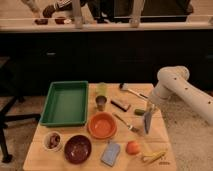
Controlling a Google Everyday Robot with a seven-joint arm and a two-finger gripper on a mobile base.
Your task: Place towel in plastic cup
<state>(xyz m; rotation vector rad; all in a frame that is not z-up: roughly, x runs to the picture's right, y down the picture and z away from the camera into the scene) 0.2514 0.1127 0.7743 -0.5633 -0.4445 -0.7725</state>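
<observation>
My gripper point(148, 108) hangs over the right side of the wooden table point(95, 161), on the white arm that reaches in from the right. It is shut on the grey-blue towel point(147, 121), which hangs limp below it, just above the tabletop. The pale yellow-green plastic cup point(102, 89) stands upright at the back middle of the table, well to the left of the gripper. A small dark metal cup point(101, 103) stands right in front of it.
A green tray point(65, 102) fills the back left. An orange bowl point(102, 125) stands in front of the cups; a fork point(126, 122), a black brush point(120, 104) and a small green object point(139, 111) lie between cup and gripper. In front are a blue pad point(111, 153), an orange fruit point(132, 147), a dark red bowl point(77, 148) and a yellow object point(155, 157).
</observation>
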